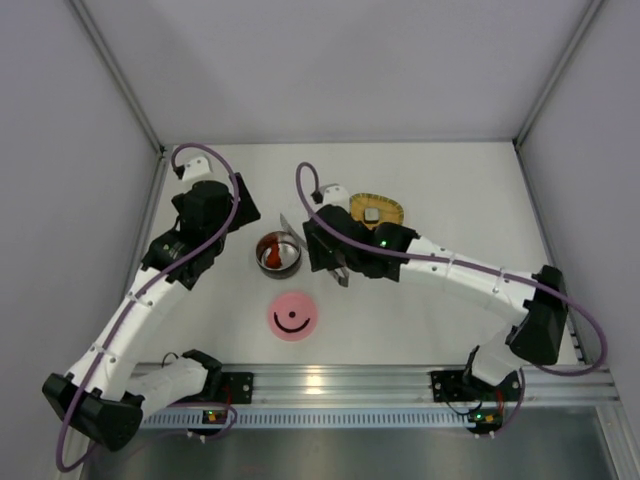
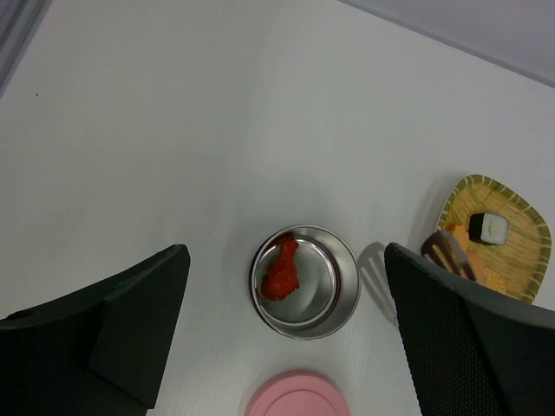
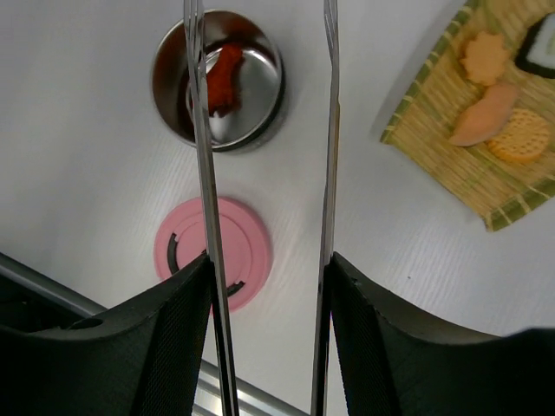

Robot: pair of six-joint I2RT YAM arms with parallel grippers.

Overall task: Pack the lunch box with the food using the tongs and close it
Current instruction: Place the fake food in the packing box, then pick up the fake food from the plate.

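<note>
The steel lunch box [image 1: 278,254] stands open mid-table with one dark red piece of food [image 2: 280,270] lying inside it. Its pink lid [image 1: 292,316] rests on the table just in front of it. My right gripper [image 3: 269,277] is half open, holding the tongs [image 3: 201,130]. Each pad presses one tong arm, and the two arms stand spread apart, the left one reaching over the bowl [image 3: 217,82]. Orange pieces [image 3: 484,114] and a dark-and-white piece [image 2: 489,227] lie on the yellow woven tray [image 1: 376,210]. My left gripper [image 2: 286,258] hovers open high above the bowl, holding nothing.
The tray [image 3: 434,87] sits to the right of the bowl, behind my right wrist [image 1: 360,250]. Grey walls close in the table on three sides. An aluminium rail [image 1: 330,385] runs along the near edge.
</note>
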